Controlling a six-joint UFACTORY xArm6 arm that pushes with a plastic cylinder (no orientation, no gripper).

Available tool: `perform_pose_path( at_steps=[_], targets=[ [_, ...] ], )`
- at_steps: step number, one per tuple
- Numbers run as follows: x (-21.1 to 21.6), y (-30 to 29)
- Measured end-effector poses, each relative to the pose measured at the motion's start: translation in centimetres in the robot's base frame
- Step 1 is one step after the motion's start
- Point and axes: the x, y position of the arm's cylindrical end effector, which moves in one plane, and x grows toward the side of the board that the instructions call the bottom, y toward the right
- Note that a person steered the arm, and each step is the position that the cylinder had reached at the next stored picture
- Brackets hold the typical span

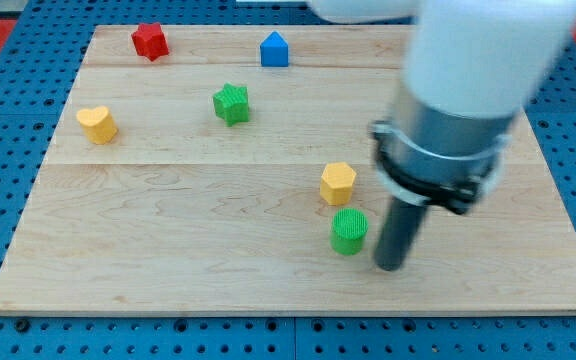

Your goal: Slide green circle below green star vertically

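The green circle point(349, 231) sits on the wooden board right of centre, toward the view's bottom. The green star point(231, 103) sits up and to the left of it, in the board's upper middle. My tip point(390, 266) rests on the board just to the right of the green circle and slightly lower, a small gap apart. The rod rises from it into the grey and white arm that fills the view's upper right.
A yellow hexagon point(337, 183) sits just above the green circle. A red star point(150, 41) and a blue house-shaped block point(274, 49) sit near the top edge. A yellow heart point(97, 124) sits at the left. The wooden board point(168, 240) lies on a blue pegboard.
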Motion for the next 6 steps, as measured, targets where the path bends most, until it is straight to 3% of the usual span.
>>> perform_pose_path(
  at_steps=[3,5,6],
  targets=[
    [-3.4,-2.5],
    [-2.4,-14.5],
    [-2.4,-16.9]
  ],
)
